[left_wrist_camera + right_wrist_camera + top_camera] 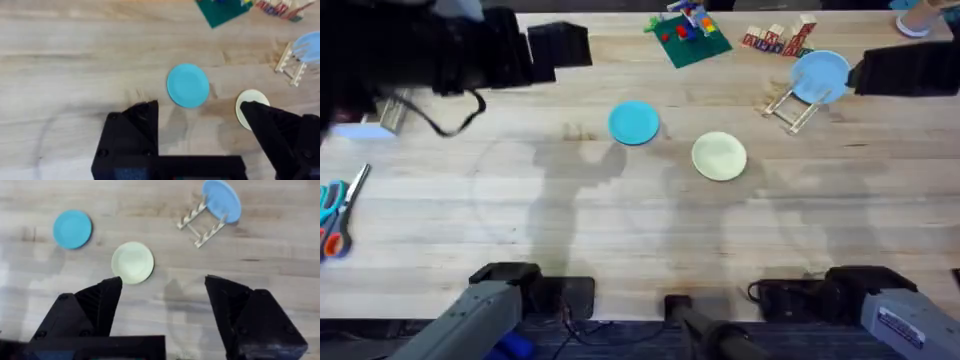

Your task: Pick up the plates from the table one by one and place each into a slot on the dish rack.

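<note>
A: Entry, current state. One light blue round plastic plate (819,76) stands on edge in the small wooden dowel-peg dish rack (788,108) at the far right of the light plank-grain wooden table (620,230). Two plates lie flat on the table near its middle: a bright blue round plastic plate (634,122) and, just to its right and slightly nearer the arm bases, a pale cream-yellow round plastic plate (719,156). They are near each other but not touching.

B: Tool state?

A: The left gripper (200,127) hangs above the table with its black fingers spread wide, holding nothing; the bright blue plate (188,85) sits just beyond its fingertips. The right gripper (164,297) is likewise spread and empty, with the cream-yellow plate (132,262) just ahead of its fingers and the rack (202,222) farther on.

B: Handling estimate?

A: Judged from appearance: thin, stiff, light plastic, probably smooth and slippery, not fragile. Lying flat, each plate offers no face to pinch, so the only hold is the rim. One finger likely has to slide under the edge while the other presses on top.

B: Risks?

A: The plate may skate across the wood when a finger nudges it, or pivot in the grip once lifted, since a rim pinch holds it off-centre. The rack looks light too and narrower than a plate, so a misaligned insertion could shove or tip it.
</note>
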Motion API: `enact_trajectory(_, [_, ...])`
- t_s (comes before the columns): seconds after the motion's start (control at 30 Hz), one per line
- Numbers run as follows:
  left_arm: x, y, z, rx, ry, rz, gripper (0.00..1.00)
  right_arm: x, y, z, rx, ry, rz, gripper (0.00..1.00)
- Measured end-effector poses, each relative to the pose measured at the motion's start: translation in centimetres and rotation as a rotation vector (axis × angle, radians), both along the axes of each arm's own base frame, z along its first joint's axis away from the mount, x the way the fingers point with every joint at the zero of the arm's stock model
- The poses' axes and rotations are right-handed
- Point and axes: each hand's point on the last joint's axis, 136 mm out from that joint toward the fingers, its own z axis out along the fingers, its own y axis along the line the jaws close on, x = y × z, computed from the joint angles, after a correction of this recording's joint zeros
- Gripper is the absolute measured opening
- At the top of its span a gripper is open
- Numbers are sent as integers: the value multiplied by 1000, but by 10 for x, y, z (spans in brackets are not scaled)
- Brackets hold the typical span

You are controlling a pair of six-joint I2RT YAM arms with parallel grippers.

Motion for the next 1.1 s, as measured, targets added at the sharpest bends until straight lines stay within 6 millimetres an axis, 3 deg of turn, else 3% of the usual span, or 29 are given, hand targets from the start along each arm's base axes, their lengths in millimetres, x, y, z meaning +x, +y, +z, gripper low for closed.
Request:
enact_trajectory(0.23, [13, -2, -6, -8, 194, -6, 993, -8, 5, 2, 22, 132, 18, 995])
enact_trajectory(0.5, [21, -4, -13, -21, 235, -15, 994, -3, 7, -4, 47, 174, 1, 996])
enact_trajectory(0.7, [28, -11, -6, -56, 195, -41, 993, -3, 7, -4, 82, 184, -46, 996])
enact_trajectory(0.93, [34, -36, 9, -130, 128, -139, 995, -3, 5, -4, 79, 184, -61, 996])
enact_trajectory(1.1, [24, -81, 14, -147, 124, -260, 995, -3, -1, -5, 55, 183, -84, 996])
